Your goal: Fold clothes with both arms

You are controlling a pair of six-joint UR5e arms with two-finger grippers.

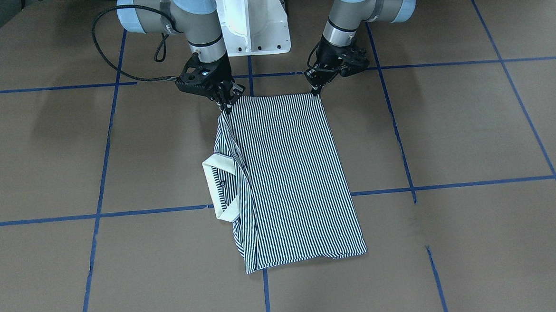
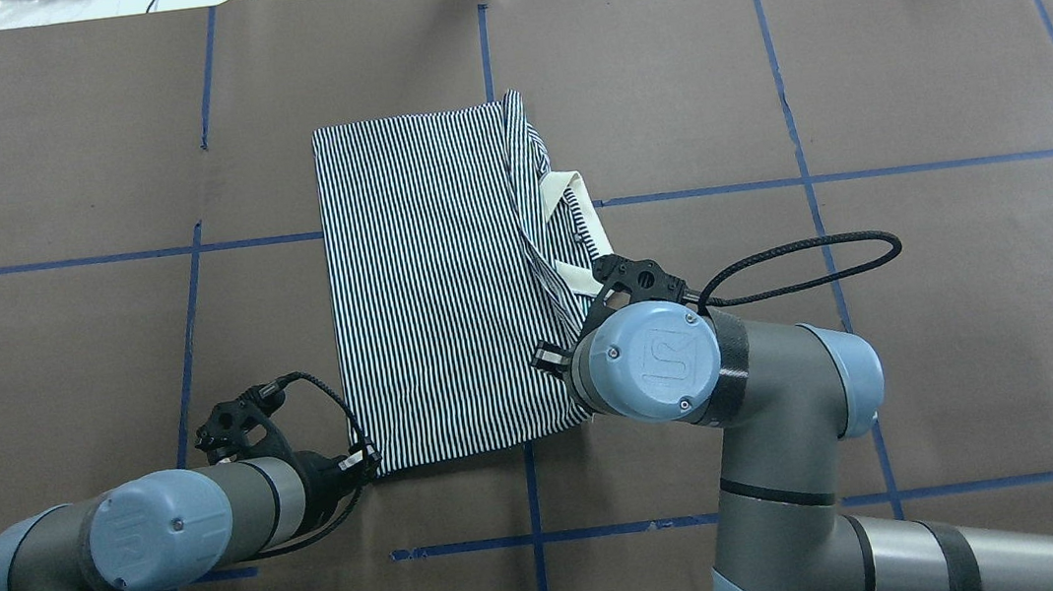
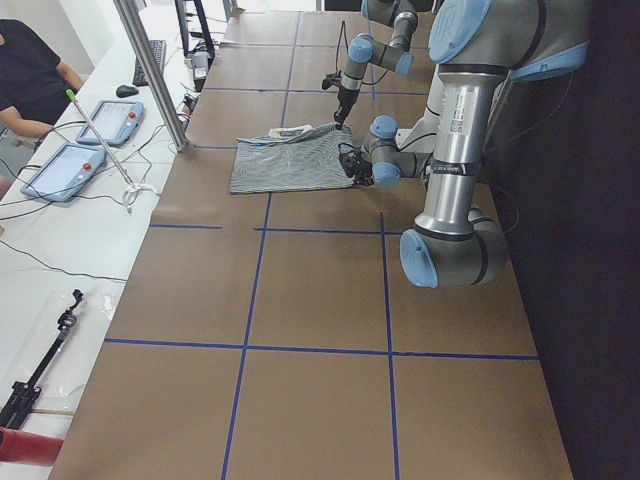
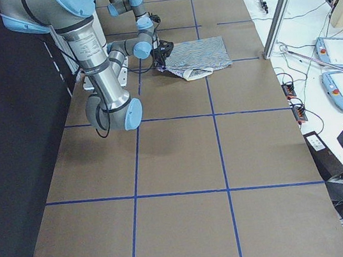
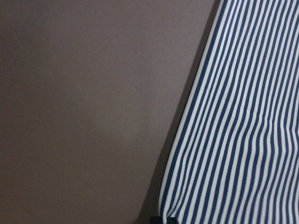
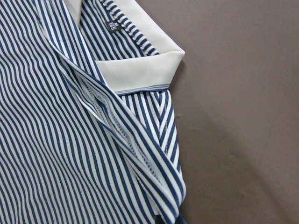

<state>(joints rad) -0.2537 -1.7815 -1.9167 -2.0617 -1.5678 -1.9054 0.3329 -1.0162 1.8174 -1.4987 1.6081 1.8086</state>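
Black left end effector (image 1: 316,90) pinches one robot-side corner of the striped shirt (image 1: 288,174); the right end effector (image 1: 227,104) pinches the other. Beyond them the shirt lies folded in a flat rectangle on the brown tabletop (image 1: 448,133), its cream collar (image 1: 222,187) jutting from the right edge.

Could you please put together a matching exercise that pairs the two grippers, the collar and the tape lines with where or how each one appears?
Column 1:
1. left gripper
2. right gripper
3. collar
4. tape lines

Column 2:
A. cream-white, sticking out of the polo shirt's side edge
B. blue, crossing the brown table
C. at the shirt's robot-side corner, on the collar side
D. at the shirt's robot-side corner, away from the collar

Pairs: 1-D, 2-C, 3-A, 4-B
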